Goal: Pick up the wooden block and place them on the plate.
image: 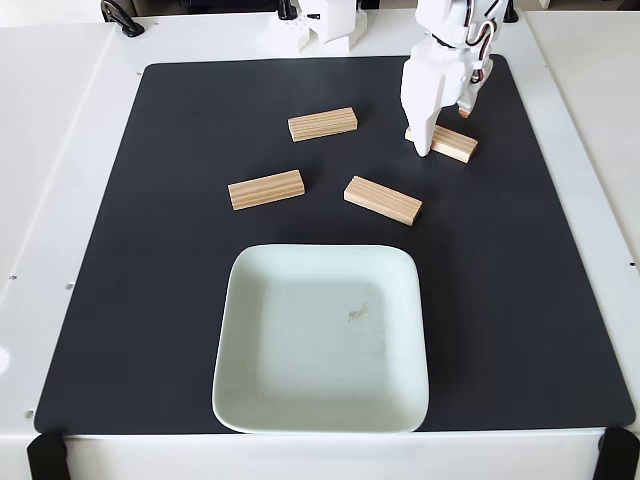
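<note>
White gripper (pixel 428 148), seen in the fixed view, is lowered over the far-right wooden block (pixel 447 144) beyond the plate (pixel 250 400); it is still well parted. Three more blocks lie between. Squeezing across the narrow width is advised before any lift.

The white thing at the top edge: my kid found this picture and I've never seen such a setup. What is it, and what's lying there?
It is a small robot arm, seen by a fixed camera looking down from above. Its grasping tool hangs over the far right wooden block; it does not grip the block yet. Three more wooden blocks lie on the black mat: one top middle, one left, one centre. Nearer the camera sits a pale square plate, with nothing on it except a small mark.
</note>
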### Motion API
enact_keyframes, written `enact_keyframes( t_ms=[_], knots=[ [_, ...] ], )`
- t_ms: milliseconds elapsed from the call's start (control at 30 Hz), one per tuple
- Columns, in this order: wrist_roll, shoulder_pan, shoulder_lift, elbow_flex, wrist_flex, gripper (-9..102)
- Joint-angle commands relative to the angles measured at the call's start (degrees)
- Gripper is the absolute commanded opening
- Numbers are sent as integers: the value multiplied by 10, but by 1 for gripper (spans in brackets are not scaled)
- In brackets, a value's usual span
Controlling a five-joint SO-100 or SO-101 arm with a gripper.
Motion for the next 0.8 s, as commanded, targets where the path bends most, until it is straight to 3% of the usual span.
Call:
enact_keyframes(
  t_ms=[0,233,533,767],
  knots=[
    [-2,-7,4,2,3,23],
    [4,-8,4,18,1,-1],
    [10,-7,29,33,2,0],
    [154,-9,188,32,1,0]
  ],
)
